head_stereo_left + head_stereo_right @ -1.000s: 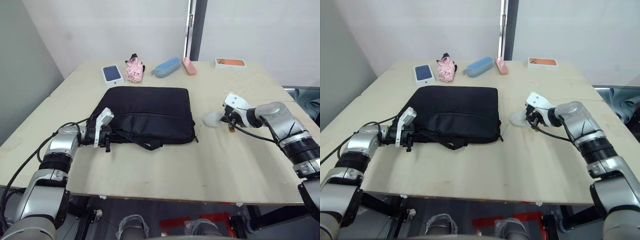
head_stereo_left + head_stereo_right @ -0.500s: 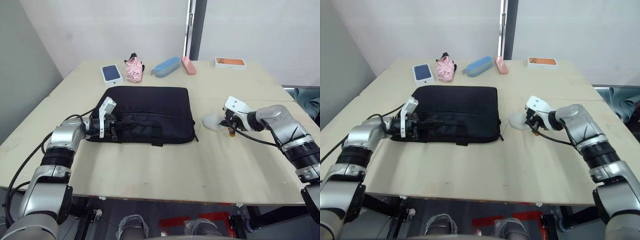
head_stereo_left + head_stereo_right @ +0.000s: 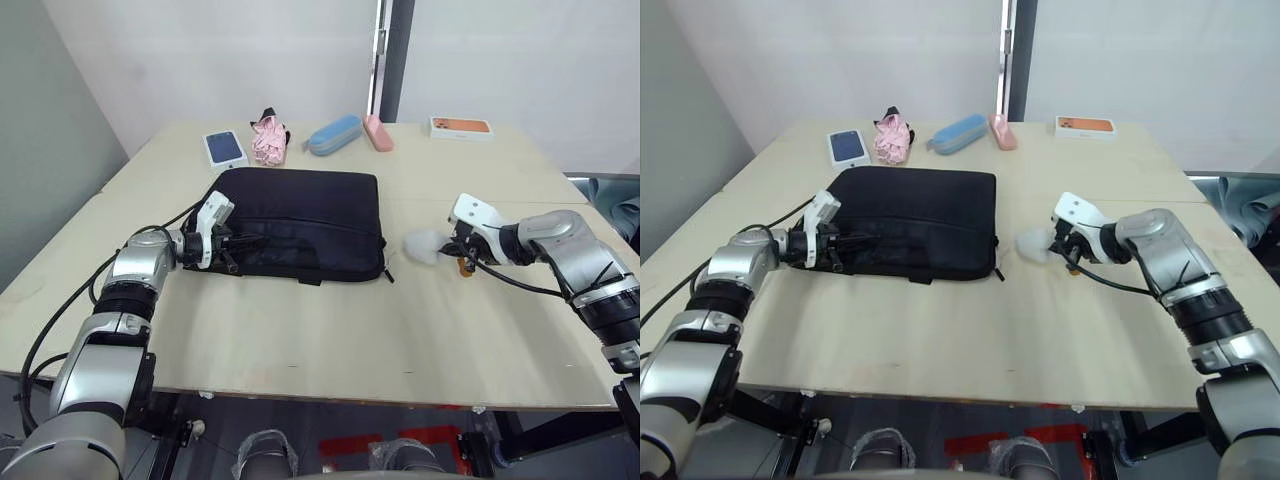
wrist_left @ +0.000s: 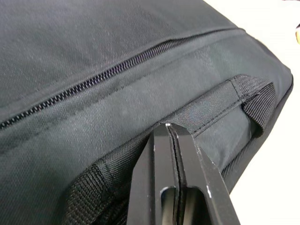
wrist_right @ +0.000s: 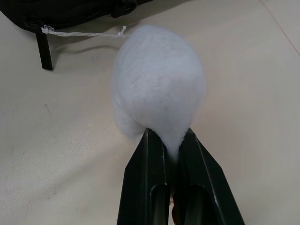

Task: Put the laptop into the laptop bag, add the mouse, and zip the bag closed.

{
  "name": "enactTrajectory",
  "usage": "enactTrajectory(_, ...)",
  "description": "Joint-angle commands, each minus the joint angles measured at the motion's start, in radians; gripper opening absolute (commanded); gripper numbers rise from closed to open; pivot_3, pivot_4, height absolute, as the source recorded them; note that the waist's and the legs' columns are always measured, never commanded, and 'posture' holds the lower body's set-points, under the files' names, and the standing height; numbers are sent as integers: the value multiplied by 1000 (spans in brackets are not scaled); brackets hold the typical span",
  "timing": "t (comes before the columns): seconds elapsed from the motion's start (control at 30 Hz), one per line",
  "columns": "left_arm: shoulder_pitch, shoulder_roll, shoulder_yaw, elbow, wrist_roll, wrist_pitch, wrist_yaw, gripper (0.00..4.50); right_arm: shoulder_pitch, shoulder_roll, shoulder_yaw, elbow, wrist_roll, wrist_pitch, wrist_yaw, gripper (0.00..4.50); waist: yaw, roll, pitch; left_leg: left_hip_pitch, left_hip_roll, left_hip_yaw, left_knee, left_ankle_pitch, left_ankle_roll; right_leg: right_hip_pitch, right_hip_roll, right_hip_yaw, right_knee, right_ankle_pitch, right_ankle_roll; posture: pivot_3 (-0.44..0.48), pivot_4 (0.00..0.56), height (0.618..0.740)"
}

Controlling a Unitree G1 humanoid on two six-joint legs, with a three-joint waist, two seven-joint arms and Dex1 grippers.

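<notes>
We see the laptop bag lying flat on the bench, its zipper running along the top panel and a strap handle lying just below it along the near edge. Our left gripper sits at the bag's near left corner with its two fingers pressed together, resting against the strap handle with nothing between them. To the right of the bag, and apart from it, our right gripper rests low over the bench with its fingers closed on the near end of a puffy white rounded object, which looks soft and fuzzy rather than glossy; we cannot say for sure that it is the mouse. A thin white cord trails from the bag's right corner toward that white object, and a short black tab hangs from the same corner onto the bench. Beyond the bag, along the far side of the bench, lie a small white box with a blue top, a bunched pink cloth, a blue case, a pink case and an orange-topped box.
</notes>
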Motion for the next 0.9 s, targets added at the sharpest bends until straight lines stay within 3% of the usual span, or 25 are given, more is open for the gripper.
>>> enactTrajectory(0.03,32,11,-72,56,85,27,3,0,-89,16,-22,43,-19,-32,-25,19,-2,0,0,1,0,1,0,0,0,0,0,1,1,0,0,0,150,740)
enactTrajectory(0.2,40,7,-96,78,117,18,-7,0,-206,72,25,196,-77,-104,-46,19,-5,1,-1,12,0,5,-2,0,0,7,0,4,1,0,0,0,150,740)
enactTrajectory(0.43,73,14,-125,59,140,1,-30,0,-309,130,92,375,-201,-233,-116,19,-5,3,-2,12,0,6,-3,0,0,8,-1,4,-1,0,0,0,150,740)
enactTrajectory(0.63,80,13,-127,47,146,-1,-36,0,-314,169,119,446,-274,-288,-175,19,-9,3,-3,12,-1,7,-4,0,0,8,-1,4,-2,0,0,0,150,740)
enactTrajectory(0.73,77,8,-122,37,142,3,-33,0,-283,189,85,405,-227,-246,-135,19,-9,3,-3,12,-1,7,-4,0,0,8,-1,4,-2,0,0,0,150,740)
enactTrajectory(0.77,74,6,-118,34,139,5,-31,0,-271,191,73,376,-203,-215,-106,753,-9,3,-3,12,-1,7,-5,0,0,8,-1,4,-2,0,0,0,150,740)
enactTrajectory(0.9,66,1,-110,12,125,21,-37,0,-261,198,20,359,-158,-151,-115,2109,-5,3,-3,12,-1,7,-6,0,0,8,-1,4,-4,0,0,0,150,740)
